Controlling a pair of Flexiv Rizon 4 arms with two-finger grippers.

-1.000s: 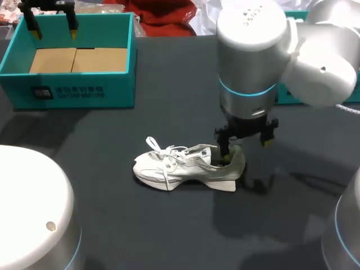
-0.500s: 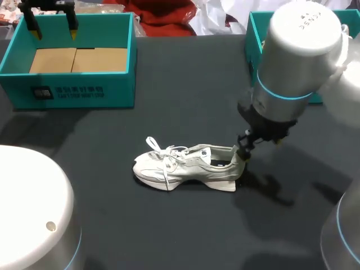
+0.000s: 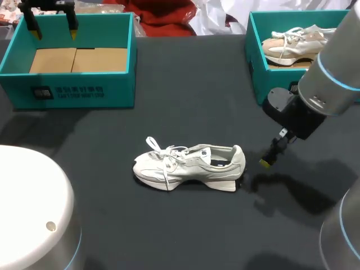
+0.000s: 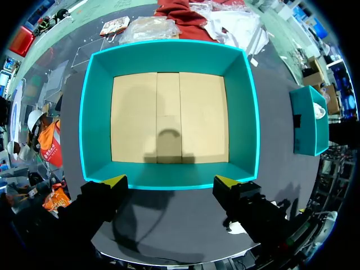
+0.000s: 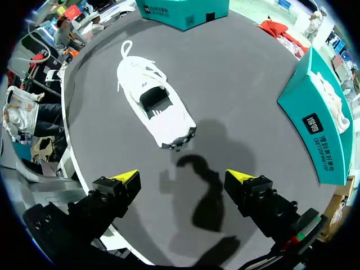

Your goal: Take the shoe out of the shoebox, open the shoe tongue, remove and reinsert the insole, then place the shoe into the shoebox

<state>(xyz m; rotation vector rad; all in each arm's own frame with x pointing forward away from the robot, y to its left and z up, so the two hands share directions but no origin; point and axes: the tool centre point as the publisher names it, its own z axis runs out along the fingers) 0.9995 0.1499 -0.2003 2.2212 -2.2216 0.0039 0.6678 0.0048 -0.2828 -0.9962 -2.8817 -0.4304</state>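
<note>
the shoe [image 3: 188, 167] in the middle of the table [image 3: 185, 84] looks like pale mesh cloth with smooth leather-like panels, woven laces, a matt foam-like sole and a dark lining, and the table top is a dark, matt, faintly grainy sheet. the shoebox [image 3: 121, 84] at the far left corner is smooth teal card with a slight sheen and a bare brown card floor. the right arm [image 3: 332, 73] has a smooth satin grey shell, while the left gripper [image 4: 170, 181] and the right gripper [image 5: 183, 178] are matt black with flat yellow tips.
</note>
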